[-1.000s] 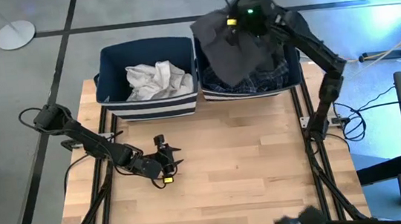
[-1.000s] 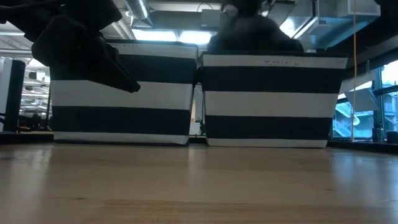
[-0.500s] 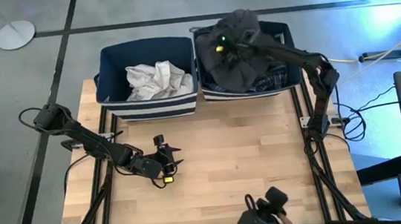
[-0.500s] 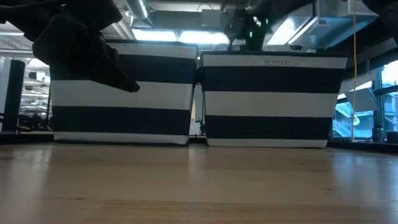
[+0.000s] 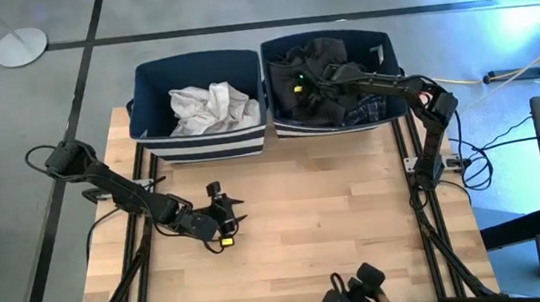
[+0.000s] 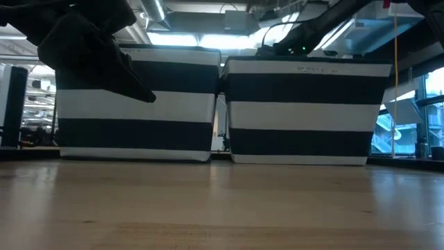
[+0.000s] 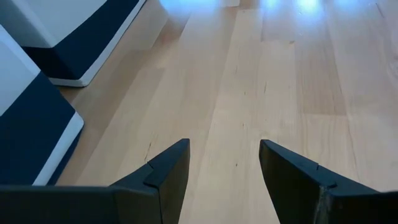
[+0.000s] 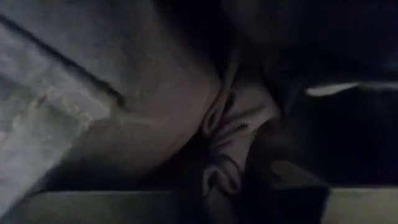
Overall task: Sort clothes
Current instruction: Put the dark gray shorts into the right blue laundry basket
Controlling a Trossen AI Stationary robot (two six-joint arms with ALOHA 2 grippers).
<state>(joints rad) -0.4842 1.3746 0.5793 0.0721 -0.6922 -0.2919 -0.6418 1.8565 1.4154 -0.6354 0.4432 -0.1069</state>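
Note:
The dark grey garment (image 5: pixel 319 65) lies bunched in the right navy bin (image 5: pixel 386 42), on top of the blue-white plaid shirt (image 5: pixel 370 111). My right gripper (image 5: pixel 297 87) is down inside that bin, shut on the grey cloth (image 8: pixel 155 112). The white garment (image 5: pixel 207 107) lies in the left navy bin (image 5: pixel 147 78). I cannot tell the dark green garment apart in the right bin. My left gripper (image 5: pixel 233 215) is open and empty low over the table's left middle; it also shows in the left wrist view (image 7: pixel 224 163). My right gripper holds a bunched fold of the dark grey garment (image 8: pixel 227 134) between its fingers, coming down into the bin from above at a slant. The cloth is slack and rests on the clothes in the bin. The fingertips are hidden by cloth and shadow.
The two striped bins stand side by side at the table's far edge (image 6: pixel 135 104) (image 6: pixel 305 104). The wooden tabletop (image 5: pixel 339 234) stretches between the bins and the near edge. A dark object (image 5: pixel 360 287) shows at the near edge.
My right gripper has gone down from above the right bin into it, and a little toward the table's left, carrying the dark grey garment. The garment hung spread over the bin's far rim; now it lies bunched inside the bin.

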